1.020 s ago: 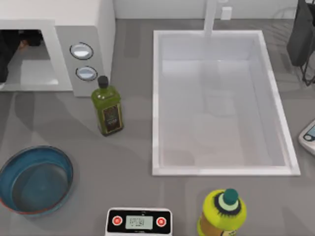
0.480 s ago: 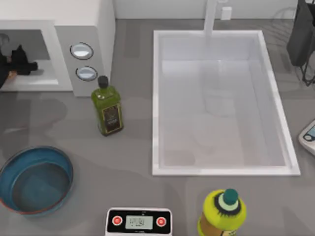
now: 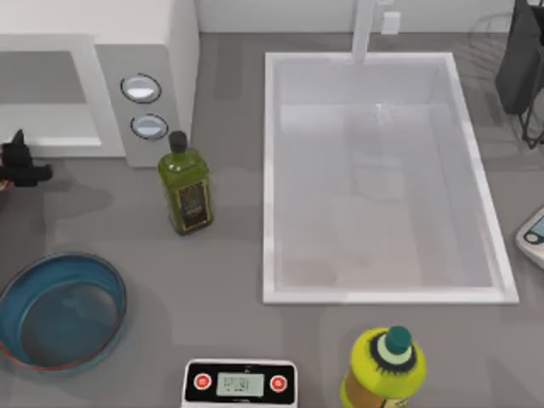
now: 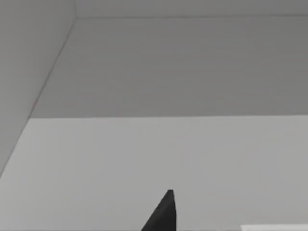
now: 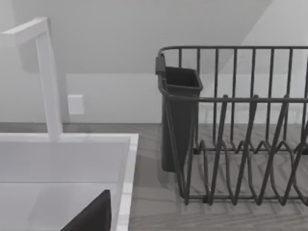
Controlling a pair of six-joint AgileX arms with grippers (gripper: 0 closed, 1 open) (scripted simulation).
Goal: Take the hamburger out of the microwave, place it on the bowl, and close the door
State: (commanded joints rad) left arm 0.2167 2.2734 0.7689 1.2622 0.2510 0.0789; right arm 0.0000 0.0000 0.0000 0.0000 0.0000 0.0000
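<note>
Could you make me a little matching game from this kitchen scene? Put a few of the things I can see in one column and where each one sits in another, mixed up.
Things:
1. bowl
2. olive oil bottle
3. scale
4. sink

Places:
A. at the near edge of the table, between the blue dish and the yellow-green bottle
B. standing just in front of the microwave, below its two knobs
C. near-left corner of the table
D. sunk into the right half of the table, tap at its far side

Pairs: 1-C, 2-B, 3-A, 4-D
</note>
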